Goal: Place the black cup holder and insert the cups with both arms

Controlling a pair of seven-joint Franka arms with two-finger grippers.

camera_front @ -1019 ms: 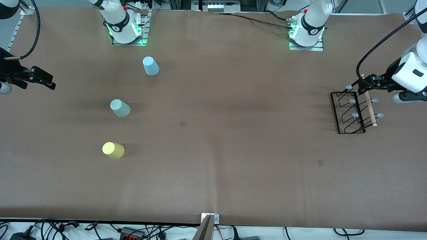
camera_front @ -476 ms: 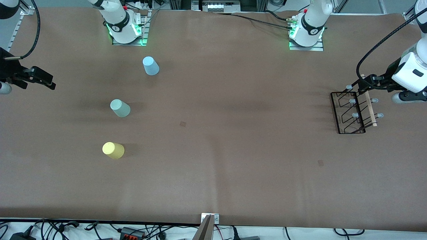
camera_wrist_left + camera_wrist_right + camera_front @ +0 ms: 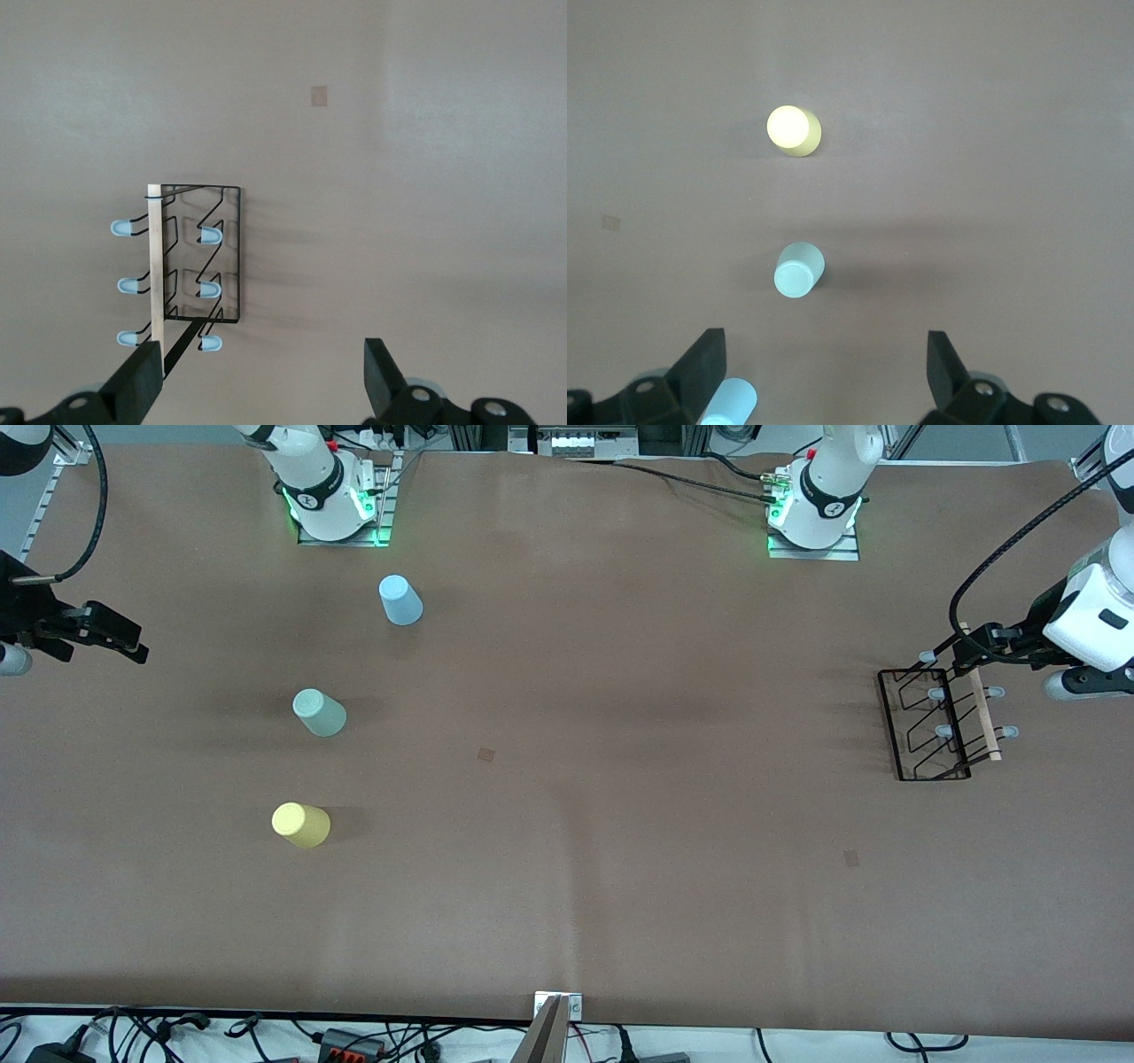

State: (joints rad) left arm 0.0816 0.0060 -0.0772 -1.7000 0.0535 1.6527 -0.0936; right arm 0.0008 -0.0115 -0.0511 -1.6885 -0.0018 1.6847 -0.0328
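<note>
The black cup holder [image 3: 889, 722] stands at the left arm's end of the table, its wooden rod [image 3: 982, 717] on top and pale-tipped pegs on both sides. My left gripper [image 3: 974, 646] is open over the rack's end nearest the bases. In the left wrist view one finger [image 3: 142, 381] lies by the rod's end [image 3: 157, 266]; nothing is held. The light blue cup [image 3: 400, 600], pale green cup [image 3: 319, 713] and yellow cup [image 3: 301, 825] stand apart toward the right arm's end. My right gripper [image 3: 124, 639] is open and empty, beside them at the table's edge.
The right wrist view shows the yellow cup [image 3: 794, 129], the green cup [image 3: 799, 270] and the blue cup [image 3: 731, 403] by one finger. The arm bases [image 3: 332, 500] stand along the table's edge farthest from the front camera. Brown table [image 3: 602, 824] lies between the cups and the holder.
The left arm's wrist has shifted very slightly by the holder. The cups, the holder and the right arm have not moved.
</note>
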